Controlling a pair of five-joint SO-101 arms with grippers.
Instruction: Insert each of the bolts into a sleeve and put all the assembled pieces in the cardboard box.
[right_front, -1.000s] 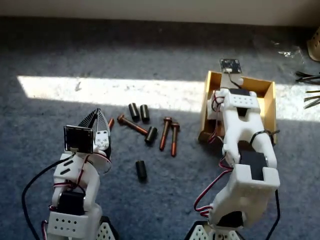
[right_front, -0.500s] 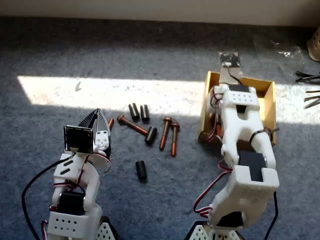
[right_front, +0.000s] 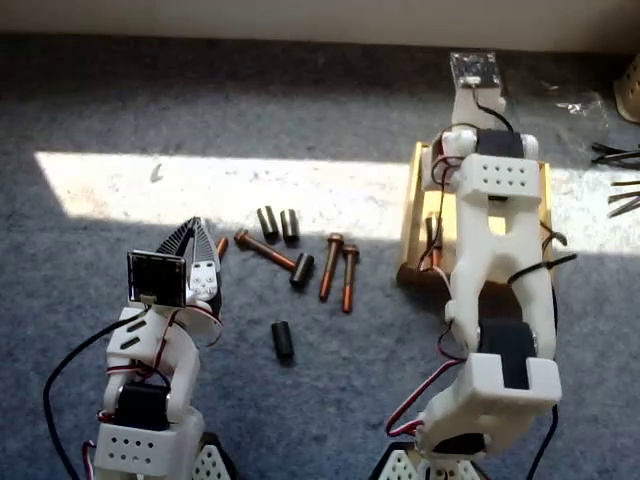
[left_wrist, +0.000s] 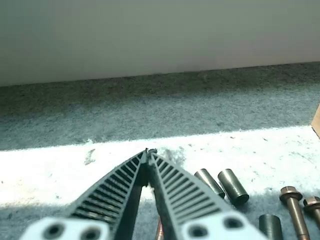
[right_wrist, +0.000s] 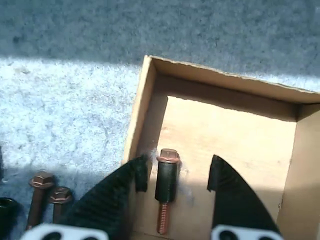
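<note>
High view. The left tool (right_front: 195, 226) was held well above the gray table (right_front: 90, 290), fingers pressed together, tips toward the sunlit strip. A bolt shaft (right_front: 222, 247) showed just beside it. Past that lay a long bolt (right_front: 262, 248) with a loose sleeve against its end (right_front: 302, 270), and a pair of sleeves (right_front: 278, 224) stood side by side near its head. Two loose bolts (right_front: 340, 268) lay next to each other between that group and the cardboard box (right_front: 411, 200). A lone sleeve (right_front: 283, 340) lay nearer the arms, apart from the rest. The right arm (right_front: 495, 250) stretched over the box, and an assembled piece (right_front: 433, 236) lay inside by the box's near-left wall.

Left wrist view. The left tool (left_wrist: 149, 153) was fully closed and held nothing, its tips above the lit patch. The bolt shaft (left_wrist: 159, 232) showed beneath it. The pair of sleeves (left_wrist: 221, 184) lay beyond, with another sleeve (left_wrist: 270, 227) and two bolt heads (left_wrist: 300, 197) at the edge.

Right wrist view. The right tool (right_wrist: 180, 164) stood spread wide over the cardboard box (right_wrist: 138, 115). The assembled piece (right_wrist: 167, 183) lay flat on the box floor between the fingers (right_wrist: 234, 195), closer to one of them; whether it touched could not be told. Its head pointed away from the tool, the threaded end toward it. The two loose bolts (right_wrist: 49, 196) lay outside the box wall on the table.
</note>
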